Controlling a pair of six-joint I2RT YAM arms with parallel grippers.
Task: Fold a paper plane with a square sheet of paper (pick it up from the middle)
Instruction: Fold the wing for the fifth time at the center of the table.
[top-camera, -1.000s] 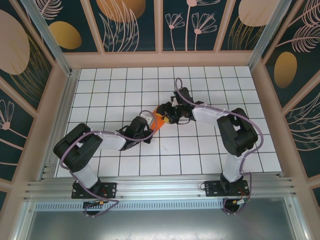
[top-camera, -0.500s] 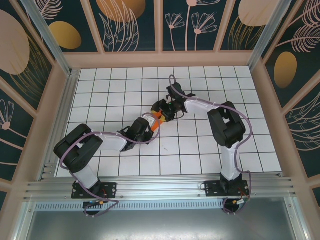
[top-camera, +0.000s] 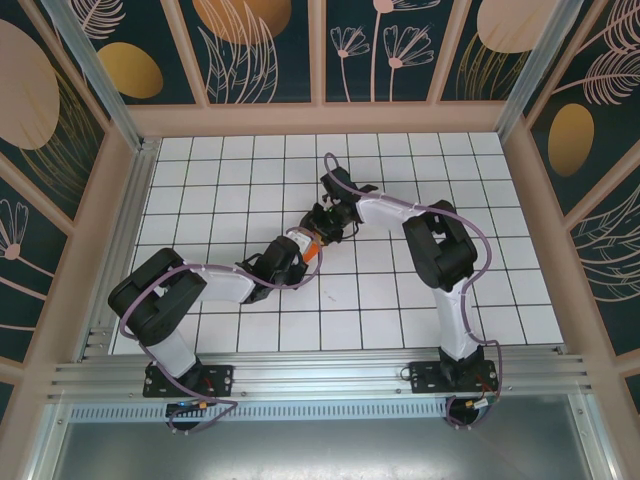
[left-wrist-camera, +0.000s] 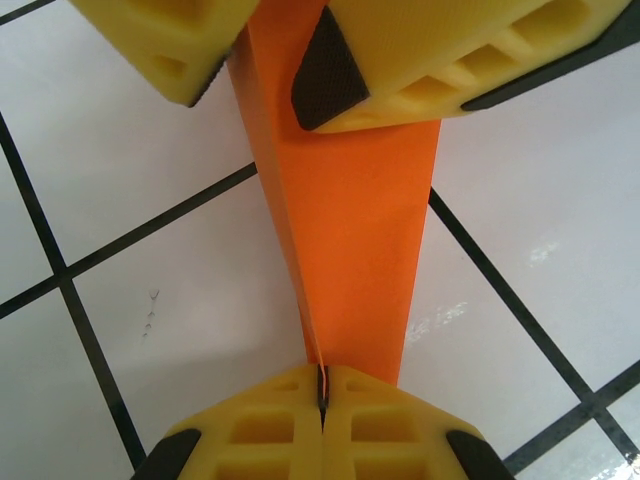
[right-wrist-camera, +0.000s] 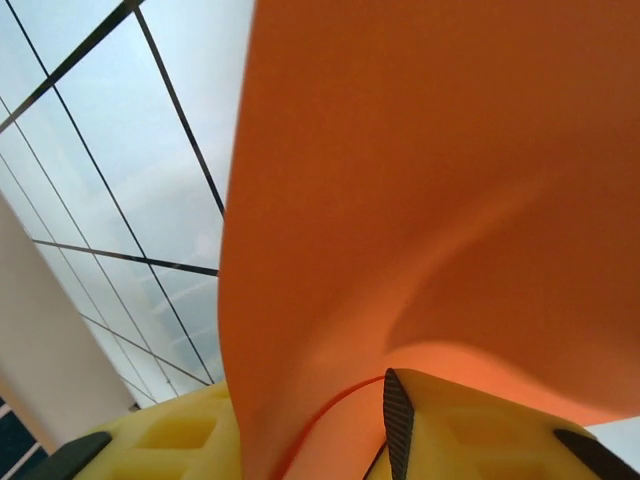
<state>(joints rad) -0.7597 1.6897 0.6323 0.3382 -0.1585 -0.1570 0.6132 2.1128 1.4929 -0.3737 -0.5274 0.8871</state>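
Overhead, the left gripper (top-camera: 303, 247) and right gripper (top-camera: 323, 226) meet tip to tip, a sliver of orange paper (top-camera: 312, 243) showing between them; the left wrist view adds that the left fingers (left-wrist-camera: 400, 425) are pressed together on the paper's narrow end, while just ahead the right jaws straddle its far end, one black pad (left-wrist-camera: 325, 70) touching it; whether they pinch, I cannot tell; the right wrist view has the sheet curving up from between its fingers. Beneath lies a white gridded table (top-camera: 400, 300), with floral wall panels (top-camera: 250, 50) beyond. A second ago the right gripper sat farther right, and more orange showed.
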